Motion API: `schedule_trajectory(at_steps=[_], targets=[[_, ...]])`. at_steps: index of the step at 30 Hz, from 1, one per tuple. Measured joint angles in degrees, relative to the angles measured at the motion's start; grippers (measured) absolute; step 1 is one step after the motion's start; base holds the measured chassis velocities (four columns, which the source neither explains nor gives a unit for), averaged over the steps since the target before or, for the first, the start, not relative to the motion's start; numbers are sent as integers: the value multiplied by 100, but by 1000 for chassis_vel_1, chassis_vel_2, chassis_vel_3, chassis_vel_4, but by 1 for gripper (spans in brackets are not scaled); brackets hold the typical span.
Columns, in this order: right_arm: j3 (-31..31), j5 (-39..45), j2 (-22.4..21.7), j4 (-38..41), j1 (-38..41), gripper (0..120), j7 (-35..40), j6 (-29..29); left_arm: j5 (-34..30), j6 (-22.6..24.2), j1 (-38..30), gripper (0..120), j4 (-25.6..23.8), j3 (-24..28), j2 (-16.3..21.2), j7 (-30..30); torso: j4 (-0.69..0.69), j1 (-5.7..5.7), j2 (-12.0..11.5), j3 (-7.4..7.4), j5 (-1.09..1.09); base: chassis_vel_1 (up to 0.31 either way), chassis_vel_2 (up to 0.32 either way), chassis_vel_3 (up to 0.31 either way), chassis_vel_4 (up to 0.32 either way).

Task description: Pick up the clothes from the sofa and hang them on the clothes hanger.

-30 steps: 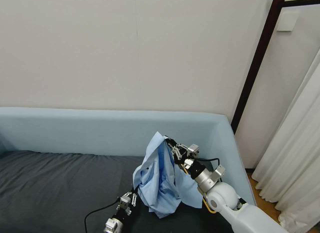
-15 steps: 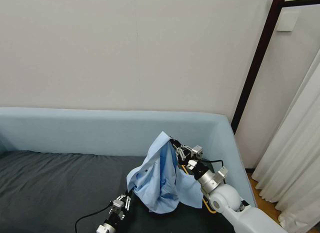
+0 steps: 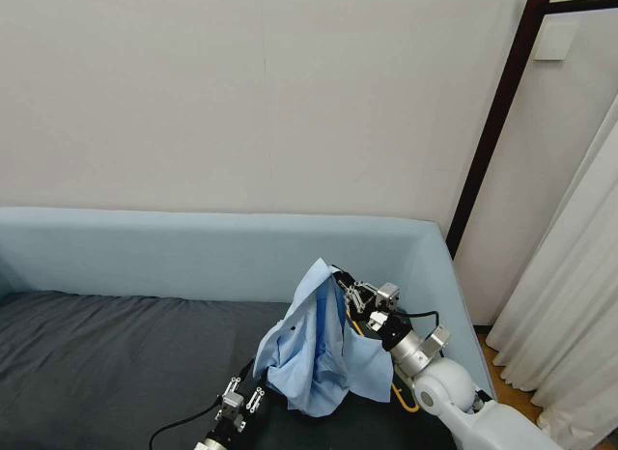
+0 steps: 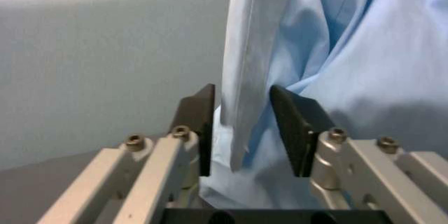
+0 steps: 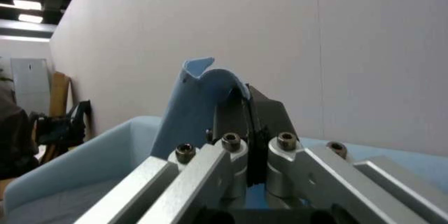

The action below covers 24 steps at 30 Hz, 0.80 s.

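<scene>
Hanging limp from the clamped right claw (image 3: 336,281), soft blue shirt (image 3: 314,349), hem between parted left claw (image 4: 242,127)

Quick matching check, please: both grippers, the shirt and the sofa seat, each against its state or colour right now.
1 right gripper
2 left gripper
3 blue shirt
4 sofa seat

A dark grey
B open, astride a hanging fabric edge
C hanging in folds from its top
D shut on cloth

Pairs: 1-D, 2-B, 3-C, 4-A.
</scene>
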Motion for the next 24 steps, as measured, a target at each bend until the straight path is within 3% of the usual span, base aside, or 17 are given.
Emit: schedule_trajectory(at_steps=[9, 17, 22, 24], targets=[[57, 90, -21, 15, 38, 0, 8, 0, 5, -48, 52, 0, 44, -19, 12, 5, 1, 0, 0, 0, 0, 0, 0, 0, 0], [67, 91, -47, 13, 30, 0, -1, 1, 36, -70, 20, 0, 126, 2, -50, 10, 0, 0, 0, 0, 0, 0, 0, 0, 0], [67, 83, -31, 22, 47, 0, -12, 2, -7, -86, 7, 19, 146, 0, 6, 118, 1, 1, 0, 0, 0, 0, 0, 0, 0], [66, 80, -31, 27, 50, 0, -13, 2, -19, -87, 8, 20, 149, -5, 24, 132, 1, 1, 0, 0, 0, 0, 0, 0, 0]])
